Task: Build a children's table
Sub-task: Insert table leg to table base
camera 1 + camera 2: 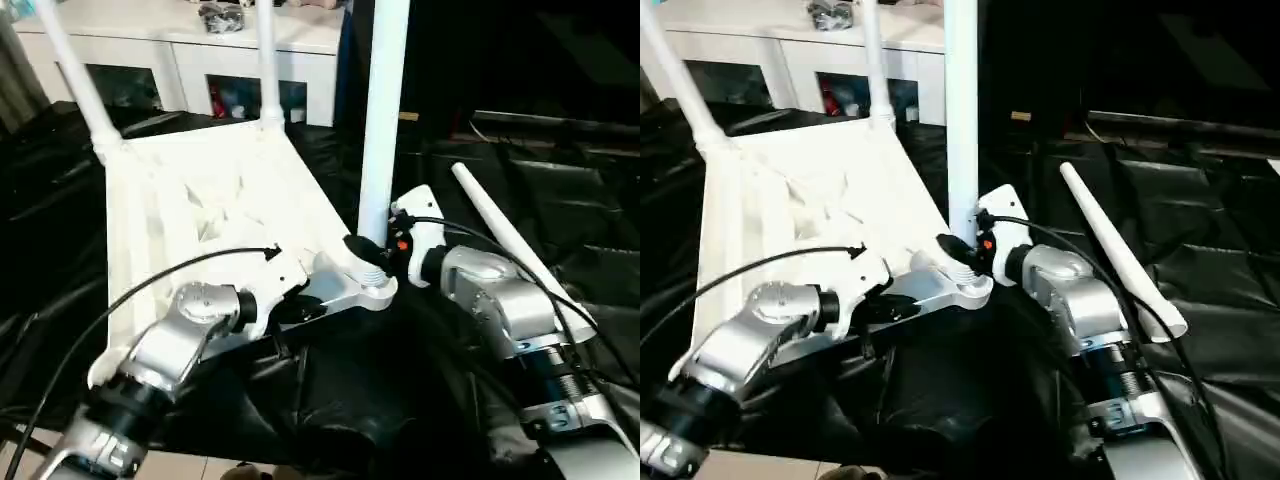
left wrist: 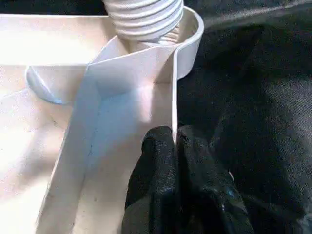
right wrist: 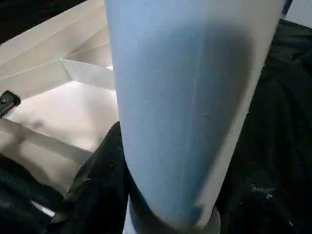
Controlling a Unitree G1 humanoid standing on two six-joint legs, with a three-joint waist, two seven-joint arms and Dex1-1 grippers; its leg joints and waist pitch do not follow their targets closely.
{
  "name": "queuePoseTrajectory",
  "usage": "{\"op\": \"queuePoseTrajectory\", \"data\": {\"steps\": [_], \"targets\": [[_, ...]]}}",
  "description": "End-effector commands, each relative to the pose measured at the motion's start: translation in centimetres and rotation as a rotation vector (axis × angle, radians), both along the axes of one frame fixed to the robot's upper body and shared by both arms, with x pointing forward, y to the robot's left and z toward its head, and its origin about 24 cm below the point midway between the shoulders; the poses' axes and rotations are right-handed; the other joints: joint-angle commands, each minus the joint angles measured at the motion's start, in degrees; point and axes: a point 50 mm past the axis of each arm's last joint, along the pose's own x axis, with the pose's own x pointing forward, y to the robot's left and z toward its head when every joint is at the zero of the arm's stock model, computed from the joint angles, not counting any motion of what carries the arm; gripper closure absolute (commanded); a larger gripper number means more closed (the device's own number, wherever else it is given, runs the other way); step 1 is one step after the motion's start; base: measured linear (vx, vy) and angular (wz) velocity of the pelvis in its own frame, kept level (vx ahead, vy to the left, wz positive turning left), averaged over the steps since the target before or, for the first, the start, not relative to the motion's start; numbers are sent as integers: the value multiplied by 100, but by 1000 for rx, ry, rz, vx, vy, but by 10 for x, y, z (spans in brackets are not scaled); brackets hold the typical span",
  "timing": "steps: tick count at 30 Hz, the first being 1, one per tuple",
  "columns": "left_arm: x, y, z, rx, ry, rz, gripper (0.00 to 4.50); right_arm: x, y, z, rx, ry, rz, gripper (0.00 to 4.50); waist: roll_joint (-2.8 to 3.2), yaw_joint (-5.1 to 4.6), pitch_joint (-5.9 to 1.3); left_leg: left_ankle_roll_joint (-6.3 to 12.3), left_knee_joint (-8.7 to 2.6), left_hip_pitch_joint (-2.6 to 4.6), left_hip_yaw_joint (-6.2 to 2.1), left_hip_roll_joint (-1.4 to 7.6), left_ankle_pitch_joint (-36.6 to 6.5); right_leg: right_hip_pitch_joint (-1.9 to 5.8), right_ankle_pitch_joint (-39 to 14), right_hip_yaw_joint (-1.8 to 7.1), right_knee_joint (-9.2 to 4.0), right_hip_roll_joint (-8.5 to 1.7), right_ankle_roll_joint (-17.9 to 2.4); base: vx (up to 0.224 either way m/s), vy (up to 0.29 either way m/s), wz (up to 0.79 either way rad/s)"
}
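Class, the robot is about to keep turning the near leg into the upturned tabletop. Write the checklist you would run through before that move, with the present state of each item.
1. Left end effector pinches the tabletop rim beside the corner socket: ok.
2. Right end effector is closed around the near leg low down: ok.
3. Near leg stands roughly upright in the socket: ok.
4. Thread fully seated: not ok, several turns are exposed above the socket.
5. Two far legs stand in their corners: ok.
6. Fourth leg lies loose on the black cloth, ready for later: ok.
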Motion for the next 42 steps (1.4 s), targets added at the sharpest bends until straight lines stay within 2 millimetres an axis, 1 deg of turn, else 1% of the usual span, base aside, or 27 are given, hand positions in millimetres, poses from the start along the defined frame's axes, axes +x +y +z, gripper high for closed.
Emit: {"op": "queuePoseTrajectory", "data": {"steps": [1,2,3,5,7,8,11,16,17,18,24,28,30,31,32,34,40,41,42], "targets": [[2,4,-4,46,14,4,450,-1,-3,6,-7,-16,7,259,-28,8,-364,-176,-425,154,-213,326,-1572,195,-2378,321,-576,-541,-635,0,0,0],[3,4,-4,47,13,3,450,-1,-4,6,-7,-15,7,259,-32,14,-370,-178,-426,154,-215,330,-1565,200,-2340,319,-571,-544,-645,0,0,0],[3,4,-4,48,15,0,450,-2,-6,6,-8,-15,6,259,-9,15,-375,-187,-419,162,-214,333,-1566,192,-2277,325,-560,-549,-683,0,0,0],[4,4,-4,49,20,-9,450,-4,-7,7,-5,-11,6,259,-32,15,-375,-172,-415,159,-208,327,-1559,200,-2255,325,-564,-545,-698,0,0,0],[4,4,-4,49,20,-13,450,-4,-7,7,-3,-9,8,259,-6,18,-376,-169,-414,157,-211,327,-1550,200,-2231,327,-564,-548,-705,0,0,0],[4,4,-4,50,21,-15,450,-5,-7,7,-1,-8,9,259,-16,15,-379,-169,-412,156,-209,325,-1556,201,-2233,323,-566,-545,-716,0,0,0],[4,4,-3,51,26,-26,450,-5,-6,7,-1,-5,12,259,-17,14,-378,-168,-413,156,-212,330,-1551,201,-2190,320,-557,-543,-765,0,0,0],[5,3,-2,49,27,-34,450,-5,-4,3,10,13,16,259,-15,15,-376,-175,-416,163,-213,336,-1585,197,-2179,320,-556,-547,-788,0,0,0],[5,3,-2,49,27,-37,450,-6,-4,2,7,16,17,259,-30,18,-375,-168,-414,158,-212,333,-1576,202,-2199,322,-556,-554,-786,0,0,0],[5,3,-2,49,28,-38,450,-6,-3,2,8,19,19,259,-14,23,-375,-171,-414,161,-215,335,-1574,199,-2210,323,-557,-559,-788,0,0,0],[4,5,-2,54,31,-43,450,-8,-2,1,3,25,26,259,-18,16,-371,-188,-424,162,-218,336,-1628,197,-2254,320,-562,-550,-764,0,0,0],[4,5,-2,57,35,-52,450,-8,-3,-4,-8,39,20,259,1,22,-370,-195,-423,161,-220,332,-1649,195,-2267,323,-569,-554,-766,0,0,0],[4,4,-2,57,35,-53,450,-9,-3,-5,-7,43,19,259,-1,24,-375,-198,-424,160,-222,338,-1633,198,-2231,324,-563,-557,-776,0,0,0],[4,4,-2,59,35,-55,450,-9,-4,-8,-4,53,14,259,16,22,-377,-211,-429,166,-226,343,-1649,197,-2169,322,-553,-553,-804,0,0,0],[4,4,-2,60,35,-56,450,-9,-4,-9,-3,55,13,259,7,18,-373,-216,-432,167,-223,342,-1674,195,-2154,322,-555,-548,-812,0,0,0],[3,5,-2,60,35,-56,450,-10,-3,-10,6,60,12,259,15,19,-373,-219,-430,167,-223,341,-1681,193,-2135,327,-555,-555,-827,0,0,0],[3,5,-2,60,38,-56,450,-11,-1,-13,92,65,6,259,6,19,-370,-225,-432,168,-226,338,-1738,198,-2219,324,-565,-562,-824,0,0,0],[4,5,-1,57,35,-49,450,-12,-4,-15,157,79,-9,259,10,19,-364,-218,-433,172,-226,342,-1772,188,-2278,328,-579,-566,-807,0,0,0],[4,5,-1,56,32,-45,450,-13,-6,-16,178,87,-22,259,10,23,-367,-212,-434,175,-229,344,-1772,193,-2288,327,-582,-572,-798,0,0,0]]}}
